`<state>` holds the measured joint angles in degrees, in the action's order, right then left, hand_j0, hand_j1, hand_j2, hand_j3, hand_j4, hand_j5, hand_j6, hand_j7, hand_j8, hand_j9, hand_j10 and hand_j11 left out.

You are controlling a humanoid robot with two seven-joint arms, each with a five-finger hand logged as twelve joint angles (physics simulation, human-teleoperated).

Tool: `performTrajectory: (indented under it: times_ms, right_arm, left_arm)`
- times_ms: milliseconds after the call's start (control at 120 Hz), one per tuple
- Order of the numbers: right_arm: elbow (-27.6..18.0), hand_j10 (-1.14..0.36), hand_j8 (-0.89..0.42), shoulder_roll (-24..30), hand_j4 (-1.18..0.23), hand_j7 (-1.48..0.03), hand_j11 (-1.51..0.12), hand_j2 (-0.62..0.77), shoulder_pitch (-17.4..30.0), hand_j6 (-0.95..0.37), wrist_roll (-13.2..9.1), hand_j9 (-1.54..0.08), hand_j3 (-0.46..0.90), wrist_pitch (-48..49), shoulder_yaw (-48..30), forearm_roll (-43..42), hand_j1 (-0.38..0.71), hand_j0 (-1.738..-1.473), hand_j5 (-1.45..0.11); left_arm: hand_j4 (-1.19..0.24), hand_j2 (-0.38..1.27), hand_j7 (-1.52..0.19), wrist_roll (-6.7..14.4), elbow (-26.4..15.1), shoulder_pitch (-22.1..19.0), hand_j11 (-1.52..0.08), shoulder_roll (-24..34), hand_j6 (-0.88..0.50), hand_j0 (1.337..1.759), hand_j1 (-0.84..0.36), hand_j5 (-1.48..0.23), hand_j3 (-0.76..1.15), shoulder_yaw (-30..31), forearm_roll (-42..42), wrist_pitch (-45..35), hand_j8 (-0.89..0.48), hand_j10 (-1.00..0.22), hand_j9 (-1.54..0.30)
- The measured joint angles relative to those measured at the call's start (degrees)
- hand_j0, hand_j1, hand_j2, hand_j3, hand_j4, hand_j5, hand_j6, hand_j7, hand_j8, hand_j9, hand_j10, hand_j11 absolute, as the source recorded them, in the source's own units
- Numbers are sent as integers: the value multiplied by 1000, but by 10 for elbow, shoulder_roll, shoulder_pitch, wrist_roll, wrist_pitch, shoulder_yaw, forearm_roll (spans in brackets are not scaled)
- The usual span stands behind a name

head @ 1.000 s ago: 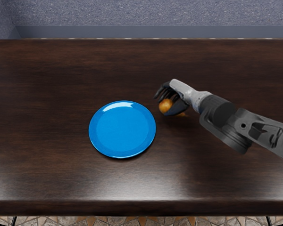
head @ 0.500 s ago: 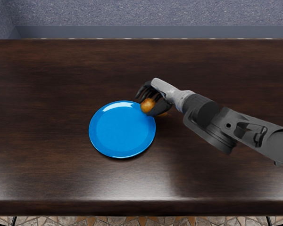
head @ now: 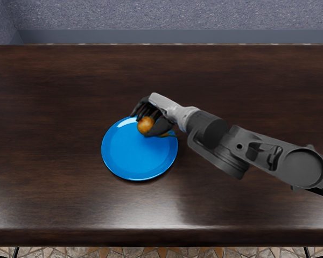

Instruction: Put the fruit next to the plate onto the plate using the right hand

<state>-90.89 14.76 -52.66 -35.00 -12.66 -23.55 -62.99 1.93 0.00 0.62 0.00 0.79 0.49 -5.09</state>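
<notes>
A small orange-brown fruit (head: 145, 125) is held in my right hand (head: 149, 119), whose dark fingers curl around it. The hand and fruit hover over the upper right part of the blue plate (head: 132, 153), which lies flat near the middle of the dark wooden table. My right arm (head: 247, 153) reaches in from the right edge across the table. I cannot tell whether the fruit touches the plate. The left arm does not show.
The dark wooden table (head: 70, 80) spreads wide around the plate, with its front edge near the bottom of the view. A grey wall runs along the far side.
My right hand has carried the fruit leftward from beside the plate's right rim to above the plate's upper right area. The plate has not moved.
</notes>
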Motion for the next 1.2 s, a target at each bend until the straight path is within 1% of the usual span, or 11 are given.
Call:
performTrajectory:
  times_ms: [133, 308, 592, 842, 917, 975, 1200]
  right_arm:
    - [5, -544, -464, -18, -563, -737, -737, 25, 0, -575, 0, -738, 0, 0, 2, -1, 278, -1657, -742]
    - [23, -540, -461, -44, -563, -737, -738, 23, 5, -571, 0, -739, 0, -2, 6, -6, 279, -1657, -743]
    - [44, -533, -454, -69, -564, -739, -740, 14, 22, -566, 0, -741, 0, -3, 9, -20, 281, -1657, -744]
    - [53, -531, -461, -79, -552, -722, -722, 5, 35, -560, 0, -724, 0, -4, 12, -25, 273, -1658, -726]
    - [56, -509, -460, -79, -523, -683, -683, -21, 36, -529, 0, -684, 0, -4, 15, -25, 248, -1658, -686]
    - [58, -473, -437, -80, -484, -631, -632, -34, 36, -488, 0, -632, 0, -4, 19, -25, 209, -1658, -634]
    - [61, -222, -210, -80, -226, -294, -294, -24, 34, -228, 0, -294, 0, -4, 23, -26, -86, -1658, -295]
  left_arm:
    - [0, 0, 0, 0, 0, 0, 0, 0, 0, 1658, 349, 0, 0, 0, 0, 0, 0, 0, 0]
    - [0, 0, 0, 0, 0, 0, 0, 0, 0, 1658, 349, 0, 0, 0, 0, 0, 0, 0, 0]
    - [0, 0, 0, 0, 0, 0, 0, 0, 0, 1658, 349, 0, 0, 0, 0, 0, 0, 0, 0]
    - [0, 0, 0, 0, 0, 0, 0, 0, 0, 1658, 349, 0, 0, 0, 0, 0, 0, 0, 0]
    - [0, 0, 0, 0, 0, 0, 0, 0, 0, 1658, 349, 0, 0, 0, 0, 0, 0, 0, 0]
    - [0, 0, 0, 0, 0, 0, 0, 0, 0, 1658, 349, 0, 0, 0, 0, 0, 0, 0, 0]
    - [0, 0, 0, 0, 0, 0, 0, 0, 0, 1658, 349, 0, 0, 0, 0, 0, 0, 0, 0]
